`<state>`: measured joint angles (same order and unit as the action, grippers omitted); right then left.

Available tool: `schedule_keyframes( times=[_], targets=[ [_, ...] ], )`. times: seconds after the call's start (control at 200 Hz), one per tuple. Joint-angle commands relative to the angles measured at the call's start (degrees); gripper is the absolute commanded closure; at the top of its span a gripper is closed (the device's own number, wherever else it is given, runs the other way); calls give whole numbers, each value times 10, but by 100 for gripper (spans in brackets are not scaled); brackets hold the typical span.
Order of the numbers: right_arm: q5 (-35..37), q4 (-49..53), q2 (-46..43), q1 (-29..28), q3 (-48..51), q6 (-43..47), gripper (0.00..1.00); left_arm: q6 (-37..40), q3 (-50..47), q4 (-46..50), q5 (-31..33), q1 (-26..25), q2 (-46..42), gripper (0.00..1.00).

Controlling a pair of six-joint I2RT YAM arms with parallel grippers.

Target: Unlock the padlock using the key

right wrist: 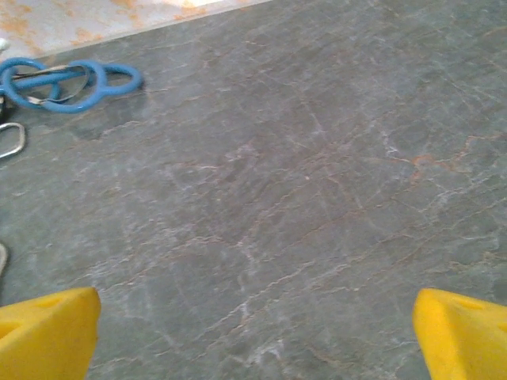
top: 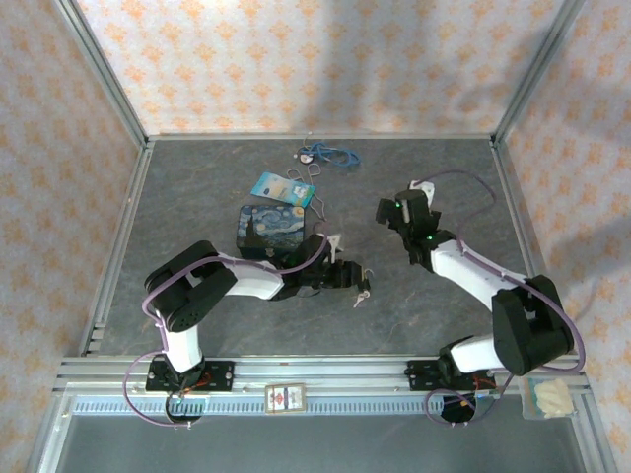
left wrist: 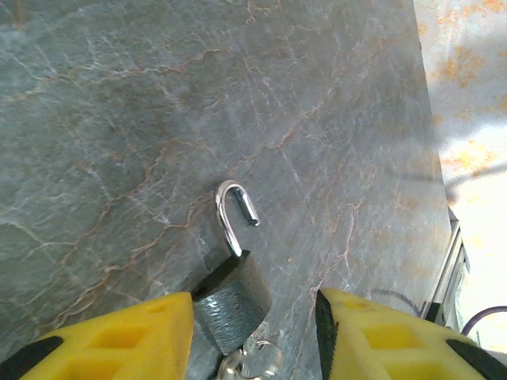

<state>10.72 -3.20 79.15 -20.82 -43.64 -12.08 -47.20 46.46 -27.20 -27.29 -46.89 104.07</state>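
Note:
The padlock point(left wrist: 234, 305) lies on the grey table, its dark body between the yellow fingers point(left wrist: 119, 344) of my left gripper point(left wrist: 253, 317). Its silvery shackle point(left wrist: 230, 214) has sprung free at one end and points away from the wrist. The left finger touches the body; the right finger stands apart from it, so the gripper is open. The key point(left wrist: 249, 362) on its small ring sits at the bottom of the body. From above, the padlock point(top: 366, 285) lies just off the left gripper point(top: 357, 279). My right gripper point(top: 392, 211) hangs open over bare table, its fingers point(right wrist: 47, 332) wide apart.
The starry-night blue box point(top: 271, 229) stands just behind the left arm's wrist. A blue card point(top: 283, 187) on a wire ring lies behind it. A blue cord point(right wrist: 71, 79) with a ring lies near the back wall. Framed walls enclose the table point(top: 246, 315).

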Motion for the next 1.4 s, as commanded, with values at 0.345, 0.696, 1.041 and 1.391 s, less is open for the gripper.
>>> schedule_keyframes(
  times=[0.345, 0.696, 1.041, 1.391],
  targets=[
    [54, -185, -17, 100, 128, 117, 0, 163, 33, 160, 121, 171, -203, 40],
    [47, -430, 7, 118, 219, 153, 0, 265, -20, 155, 317, 371, -302, 12],
    [-26, -577, 72, 165, 249, 140, 0, 330, -211, -103, 478, 456, -362, 12],
    [-29, -682, 76, 175, 309, 128, 0, 390, -265, -281, 533, 456, -245, 12]
  ],
)
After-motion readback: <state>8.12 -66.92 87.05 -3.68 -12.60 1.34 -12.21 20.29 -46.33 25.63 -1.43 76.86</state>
